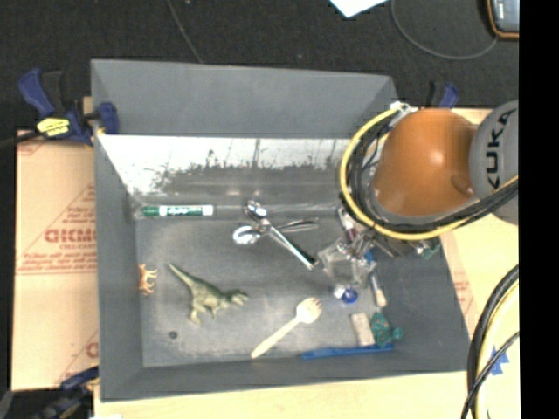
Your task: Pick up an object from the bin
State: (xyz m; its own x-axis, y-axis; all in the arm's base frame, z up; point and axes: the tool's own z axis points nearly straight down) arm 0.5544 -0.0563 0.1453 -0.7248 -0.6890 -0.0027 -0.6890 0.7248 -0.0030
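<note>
Camera view. Ann: Where is the claw (348,267)?

Bo: Low in the right part of the bin (118,278), under the arm's orange cover and looped cables. Whether it is released or clenched, I cannot tell.

Ann: What is it over?

Bo: A small blue round piece (348,296) lies on the floor just beside it, on the side toward the near wall. That is the closest thing.

Ann: What crowds it?

Bo: On its left lie silvery metal spoons (272,232), crossed over each other. Their bowls are to the left and one handle end is just beside the claw. Toward the near right corner a tan block (361,325) and a teal piece (385,330) sit side by side. A blue pen (345,352) lies along the near wall in front of them. A cream plastic fork (284,328) lies slantwise with its head toward the blue piece, near it but apart.

Ann: And room to move?

Bo: The right wall is close to the claw. The left half is roomier. A green toy dinosaur (208,293), a small orange animal figure (147,278) by the left wall and a green marker (179,209) along the far wall are all well apart from the claw. Bare floor lies between the marker and the dinosaur, and in the near left corner.
</note>
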